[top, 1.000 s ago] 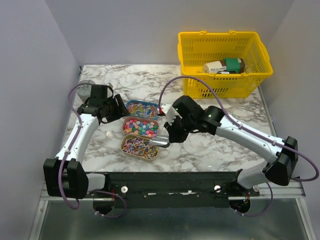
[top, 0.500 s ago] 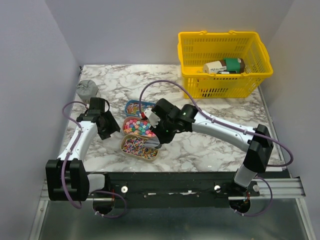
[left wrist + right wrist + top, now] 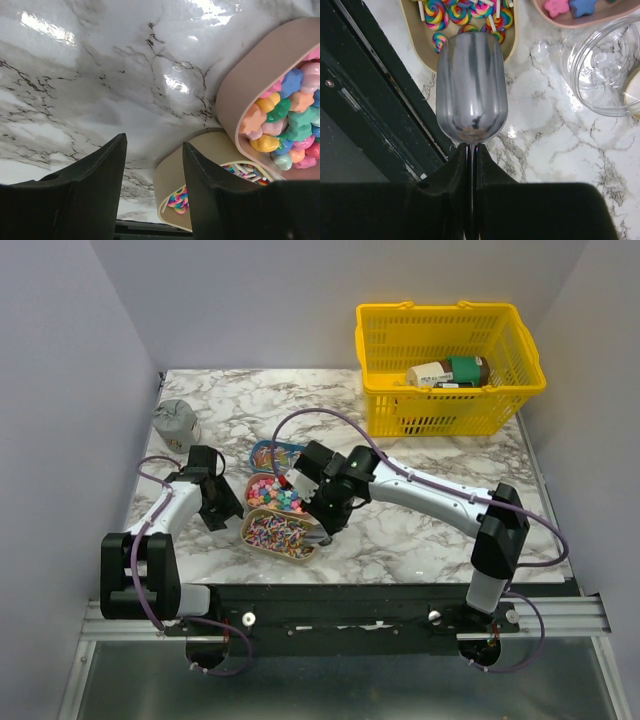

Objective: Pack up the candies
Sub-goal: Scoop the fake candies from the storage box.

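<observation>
The candies lie in three oval trays. In the top view these are a blue tray [image 3: 272, 452], a pink tray [image 3: 268, 492] of star-shaped coloured sweets and a tan tray [image 3: 276, 534] of swirled lollipop candies. My right gripper [image 3: 322, 522] [image 3: 471, 150] is shut on the handle of a silver scoop [image 3: 471, 97]. The scoop is empty and its mouth is at the tan tray's edge [image 3: 514, 44]. My left gripper [image 3: 222, 508] [image 3: 154, 142] is open and empty, low over the marble just left of the tan tray [image 3: 172, 187] and the pink tray [image 3: 235, 97].
A clear jar [image 3: 600, 70] stands beside the pink tray, with a gold lid edge [image 3: 634, 92] next to it. A yellow basket [image 3: 448, 390] holding a few packages is at the back right. A grey crumpled object [image 3: 174, 420] sits at the back left. The black table rail [image 3: 375, 115] lies close below the scoop.
My right arm has brought the scoop a little lower at the tan tray. My left gripper has moved nearer, down along the trays' left side.
</observation>
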Robot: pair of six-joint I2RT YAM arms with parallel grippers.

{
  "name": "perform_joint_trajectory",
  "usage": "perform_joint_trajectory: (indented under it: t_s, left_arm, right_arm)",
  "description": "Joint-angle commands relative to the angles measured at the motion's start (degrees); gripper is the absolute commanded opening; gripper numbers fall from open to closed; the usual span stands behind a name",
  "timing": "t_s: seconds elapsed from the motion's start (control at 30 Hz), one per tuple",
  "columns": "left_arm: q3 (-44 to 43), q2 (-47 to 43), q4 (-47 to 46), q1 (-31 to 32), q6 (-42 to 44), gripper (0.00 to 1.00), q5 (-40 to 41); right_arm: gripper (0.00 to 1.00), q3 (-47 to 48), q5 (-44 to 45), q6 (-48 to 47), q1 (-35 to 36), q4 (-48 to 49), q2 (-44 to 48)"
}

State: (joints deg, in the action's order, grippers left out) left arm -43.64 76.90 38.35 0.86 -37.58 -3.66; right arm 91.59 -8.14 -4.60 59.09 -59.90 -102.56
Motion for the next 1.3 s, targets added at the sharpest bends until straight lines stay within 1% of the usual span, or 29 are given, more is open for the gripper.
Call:
perform_joint_trajectory:
  t_s: [0.0,0.17,0.3,0.47,0.83,1.27]
  left_arm:
    - [0.7,1.3,-2.4,-0.2,-0.6,0.58,-1.0]
    - [0.8,2.6,-2.9,-0.2,-0.4,0.58,-1.3]
    - [0.8,3.0,-3.2,-0.2,-0.2,0.57,-1.9]
    - [1.1,3.4,-3.9,-0.2,0.1,0.56,-3.2]
    - [2.2,3.7,-4.7,-0.2,0.8,0.41,-6.2]
    - [2.5,3.3,-5.1,0.2,0.5,0.40,-7.2]
  right_arm:
    - [0.01,2.9,0.8,-0.5,0.9,-2.5,-2.9]
    - [0.01,6.1,0.7,-0.5,1.3,-2.2,-5.6]
    - [0.01,6.4,0.2,-0.5,1.6,-1.5,-7.0]
    - [0.01,4.4,0.4,-0.6,1.8,0.5,-7.6]
    - [0.01,-3.5,0.8,-1.7,3.4,11.3,-6.1]
    - [0.01,-4.2,2.7,-1.6,3.8,15.2,-6.7]
